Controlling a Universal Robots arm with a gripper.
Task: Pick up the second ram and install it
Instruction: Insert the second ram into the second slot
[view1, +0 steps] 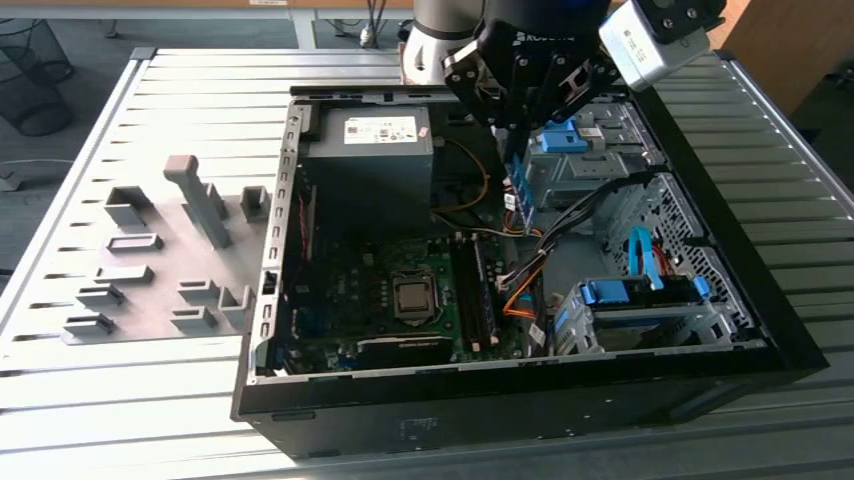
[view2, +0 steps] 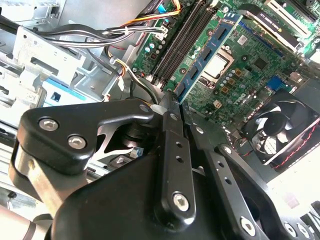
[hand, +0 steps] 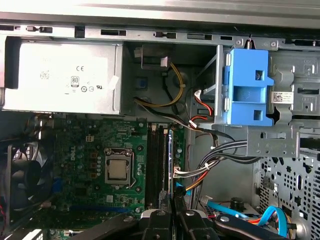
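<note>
blue-green second ram (view1: 518, 190) pinched in hand (view1: 515, 150)

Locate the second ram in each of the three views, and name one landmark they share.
Exterior view: second ram hangs from the gripper above the motherboard.
Second wrist view: blue strip beside the processor socket.
First wrist view: thin edge beside the slots.
Shared landmark: processor socket.

I see an open computer case (view1: 747, 300) lying on the slatted desk (view1: 200, 90), its green motherboard (hand: 100, 150) exposed beside a grey power supply (view1: 367, 150). A blue drive bracket (hand: 247, 87) sits near bundled cables (hand: 220, 155) (orange, black, white). Grey holder blocks (view1: 147, 270) stand toward the exterior view's left
</note>
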